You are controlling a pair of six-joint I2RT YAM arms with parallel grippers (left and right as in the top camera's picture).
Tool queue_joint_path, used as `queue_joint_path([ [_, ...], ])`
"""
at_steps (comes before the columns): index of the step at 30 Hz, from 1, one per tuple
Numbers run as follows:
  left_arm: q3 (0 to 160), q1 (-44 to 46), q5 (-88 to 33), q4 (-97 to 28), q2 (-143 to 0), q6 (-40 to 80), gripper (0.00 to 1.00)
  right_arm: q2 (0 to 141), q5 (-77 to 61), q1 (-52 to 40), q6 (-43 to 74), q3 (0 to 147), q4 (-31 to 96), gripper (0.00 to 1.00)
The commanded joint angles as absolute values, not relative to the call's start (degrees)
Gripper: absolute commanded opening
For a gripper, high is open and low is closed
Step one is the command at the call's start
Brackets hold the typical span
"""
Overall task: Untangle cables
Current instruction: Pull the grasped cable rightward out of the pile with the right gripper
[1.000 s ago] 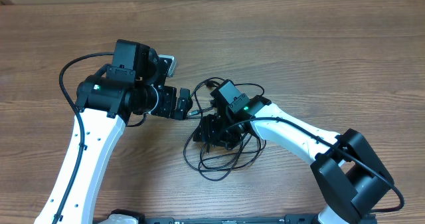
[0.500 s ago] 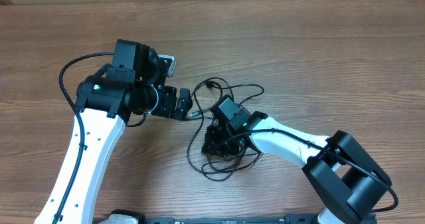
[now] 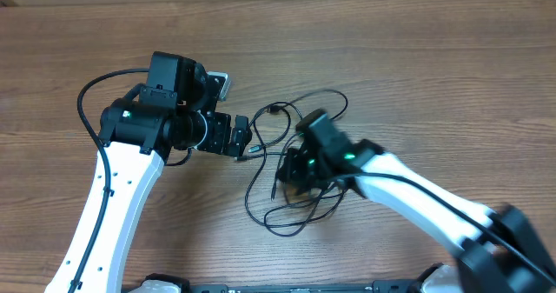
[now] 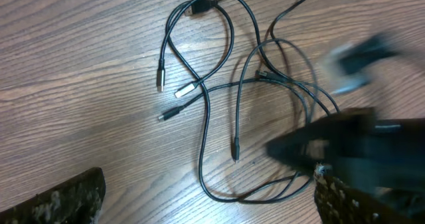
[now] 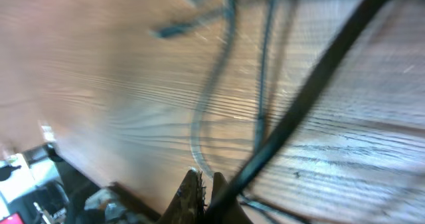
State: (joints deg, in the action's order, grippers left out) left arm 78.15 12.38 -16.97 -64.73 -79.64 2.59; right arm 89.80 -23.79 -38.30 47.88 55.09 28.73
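Observation:
The cables (image 3: 295,210) lie as a loose tangle of thin black cords on the wooden table, between the two arms. In the left wrist view the cables (image 4: 206,117) spread in loops, with several metal-tipped plug ends (image 4: 186,90) pointing left. My left gripper (image 3: 246,143) hovers just left of the tangle, wide open and empty (image 4: 206,207). My right gripper (image 3: 291,173) is over the middle of the tangle, blurred by motion. Seen from its own wrist, the right gripper (image 5: 206,184) is shut, and one cable strand (image 5: 302,91) runs taut from its fingertips.
The wood-grain table (image 3: 452,76) stretches around the tangle. The right arm's white link (image 3: 417,197) crosses the lower right, and the left arm's white link (image 3: 104,215) stands at the lower left. Dark clutter below the table edge (image 5: 40,191) shows in the right wrist view.
My right gripper has closed from open onto a strand in the tangle and is now swinging, pulling the cords and reshaping their loops. The left arm has stayed still and open.

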Motion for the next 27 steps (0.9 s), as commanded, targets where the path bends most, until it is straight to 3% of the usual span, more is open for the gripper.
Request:
queue_joint_path([
  [1, 78.6, 12.4, -17.4, -64.5, -79.4, 1.3, 0.99, 79.5, -21.3, -35.5, 44.4, 58.7, 31.0, 0.04],
  [6, 78.6, 12.4, -17.4, -64.5, -79.4, 1.3, 1.0, 66.4, -12.9, -32.7, 42.4, 64.2, 33.6, 0.04],
  [14, 78.6, 12.4, -17.4, -64.5, -79.4, 1.3, 1.0, 57.1, -0.7, -32.3, 39.9, 76.7, 34.9, 0.04],
  [27, 78.6, 12.4, -17.4, -64.5, -79.4, 1.3, 1.0, 66.7, 4.6, -32.3, 31.0, 104.6, 53.6, 0.04],
])
